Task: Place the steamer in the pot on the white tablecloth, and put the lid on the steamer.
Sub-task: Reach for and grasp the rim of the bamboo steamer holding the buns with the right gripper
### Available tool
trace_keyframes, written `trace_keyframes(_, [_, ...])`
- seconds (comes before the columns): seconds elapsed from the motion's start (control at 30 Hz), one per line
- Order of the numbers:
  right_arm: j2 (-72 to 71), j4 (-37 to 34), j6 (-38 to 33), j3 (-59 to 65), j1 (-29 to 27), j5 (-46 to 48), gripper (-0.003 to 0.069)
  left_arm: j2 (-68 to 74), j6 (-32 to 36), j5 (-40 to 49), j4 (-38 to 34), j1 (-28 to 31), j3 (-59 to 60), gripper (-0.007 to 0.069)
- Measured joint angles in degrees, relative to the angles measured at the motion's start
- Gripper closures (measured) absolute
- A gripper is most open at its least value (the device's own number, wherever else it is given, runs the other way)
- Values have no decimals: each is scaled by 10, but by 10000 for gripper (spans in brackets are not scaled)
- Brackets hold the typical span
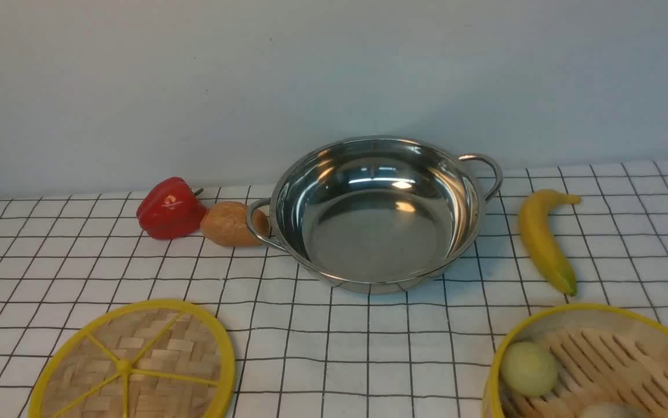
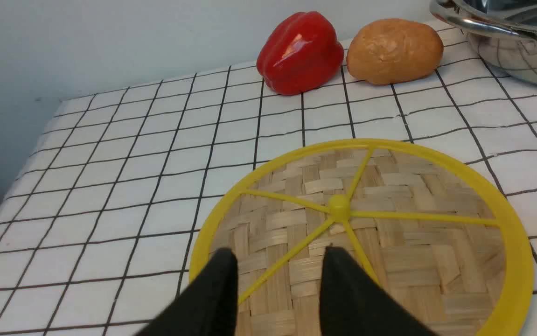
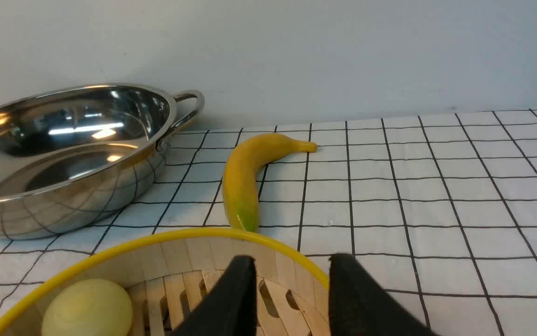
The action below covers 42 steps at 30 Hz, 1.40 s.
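A pale, bare wall (image 1: 334, 69) backs a table spread with the white tablecloth (image 1: 334, 348), its thin black grid running edge to edge. The steamer (image 1: 612, 360), yellow-rimmed and slat-floored, sits on the cloth at the lower right corner of the front view, partly cut off by the frame; a pale greenish round item (image 1: 528, 368) rests inside against its left wall, and the top of a second pale item (image 1: 606, 411) shows at the bottom edge. The right gripper (image 3: 292, 257) hangs over the steamer's rim, its two black fingers parted by a moderate gap with nothing between them. The pot (image 1: 377, 232) stands empty at the centre of the frame, toward the wall and well apart from the steamer, its mirror-like inside catching the lights. The lid (image 1: 136, 366) lies flat on the cloth at the lower left, woven face and yellow spokes up. The left gripper (image 2: 280, 252) hangs above it, fingers likewise parted and holding nothing; the tips do not touch the weave. A yellow banana (image 1: 542, 241) lies right of the pot, between pot and steamer. A brown potato (image 1: 228, 223) sits just beside the pot's left handle, with a red bell pepper (image 1: 170, 208) next to it at centre left.
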State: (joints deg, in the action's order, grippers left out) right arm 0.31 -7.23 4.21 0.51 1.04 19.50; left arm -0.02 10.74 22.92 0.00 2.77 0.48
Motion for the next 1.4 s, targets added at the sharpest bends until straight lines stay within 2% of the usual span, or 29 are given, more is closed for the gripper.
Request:
trace_keyframes(1.0, [0,2,-1,0,0,0,417,0,0,0,0,0,0,382])
trace_keyframes(1.2, [0,36,-6,0,0,-9,417,0,0,0,0,0,0,382])
trace_keyframes(1.4, [0,108,-15,0,0,-36,417,0,0,0,0,0,0,382])
